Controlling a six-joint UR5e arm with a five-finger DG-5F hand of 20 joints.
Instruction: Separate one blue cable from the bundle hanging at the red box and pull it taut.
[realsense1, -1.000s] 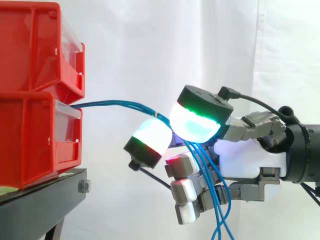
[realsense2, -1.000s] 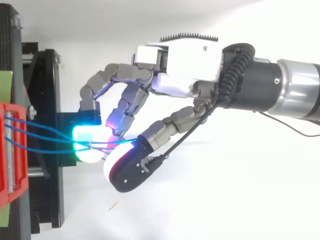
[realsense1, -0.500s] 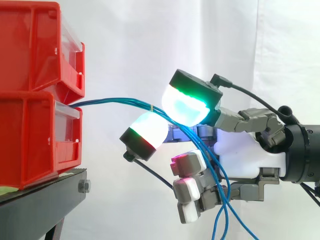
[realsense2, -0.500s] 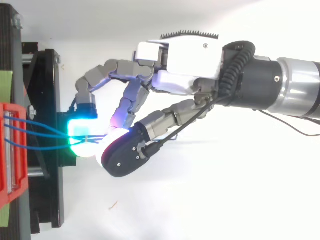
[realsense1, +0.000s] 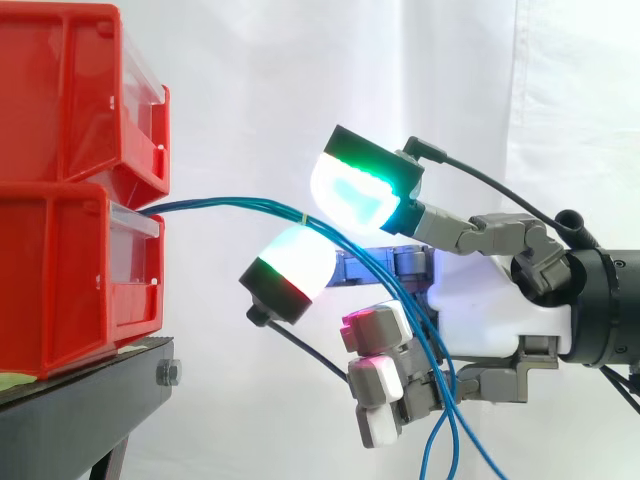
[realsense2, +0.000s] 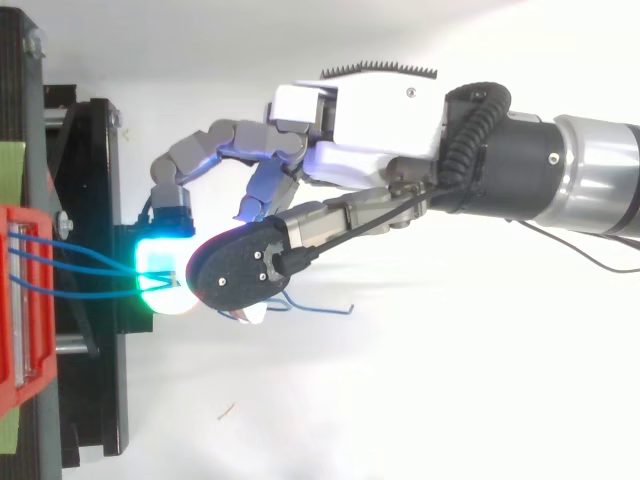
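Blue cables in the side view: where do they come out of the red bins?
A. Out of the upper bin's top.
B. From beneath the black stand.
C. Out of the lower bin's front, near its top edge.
C: the blue cables leave the front of the lower red bin, just under the upper bin, and arch across to the hand.

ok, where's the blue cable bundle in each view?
Side view: blue cable bundle arcs right from the red bin, then drops at the hand.
Top view: at the left edge, running from the red bin right toward the hand.
Shared landmark: the red bin front, where the cables exit.
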